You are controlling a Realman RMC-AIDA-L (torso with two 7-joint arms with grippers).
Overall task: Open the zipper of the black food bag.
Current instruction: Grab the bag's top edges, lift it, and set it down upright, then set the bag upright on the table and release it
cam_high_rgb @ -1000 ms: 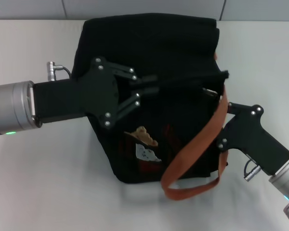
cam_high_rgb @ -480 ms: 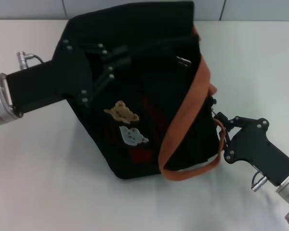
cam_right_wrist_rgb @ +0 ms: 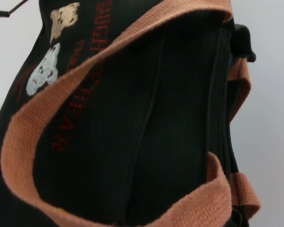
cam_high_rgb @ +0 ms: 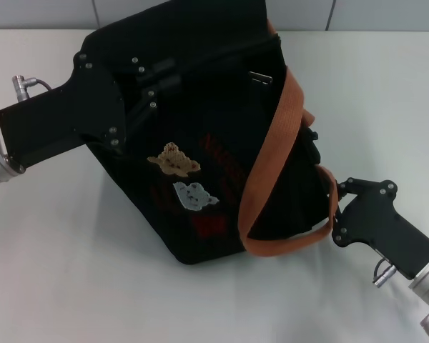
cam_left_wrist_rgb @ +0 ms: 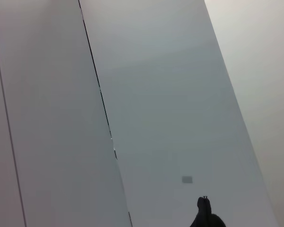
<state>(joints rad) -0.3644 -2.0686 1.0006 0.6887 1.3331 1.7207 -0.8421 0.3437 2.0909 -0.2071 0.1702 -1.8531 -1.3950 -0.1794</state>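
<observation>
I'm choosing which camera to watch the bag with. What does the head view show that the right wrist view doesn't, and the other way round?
Only the head view shows both arms: the left gripper on the upper part of the black food bag near the zipper, the right gripper at the bag's right side, the silver pull and the white table. Only the right wrist view shows the red lettering close enough to make out as letters. Both show the bag, its orange strap and the bear patches.
</observation>
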